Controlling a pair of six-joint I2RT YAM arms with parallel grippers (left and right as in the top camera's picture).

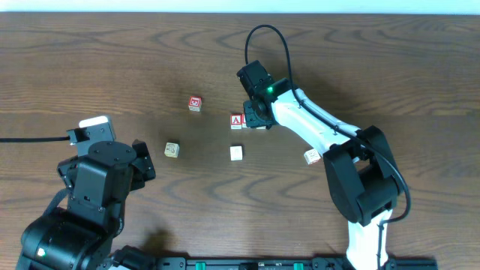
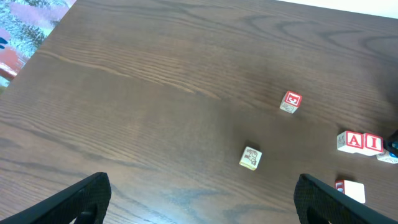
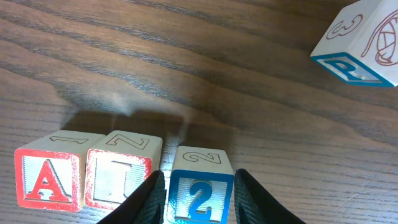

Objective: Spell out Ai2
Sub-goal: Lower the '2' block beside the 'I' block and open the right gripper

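Observation:
In the right wrist view a red A block (image 3: 46, 180), a red I block (image 3: 118, 177) and a blue 2 block (image 3: 198, 163) stand in a row on the wooden table. My right gripper (image 3: 200, 190) is opening around the 2 block, which sits close beside the I block. Overhead, the right gripper (image 1: 259, 120) covers the 2 block next to the I block. My left gripper (image 2: 202, 199) is open and empty, high over bare table at the left (image 1: 146, 161). The A block (image 2: 353, 142) and I block (image 2: 373, 143) also show in the left wrist view.
Loose blocks lie around: a red-faced one (image 1: 195, 103), a tan one (image 1: 172, 150), a white one (image 1: 236, 153) and one by the right arm (image 1: 312, 157). A blue P block (image 3: 360, 40) shows at the right wrist view's upper right.

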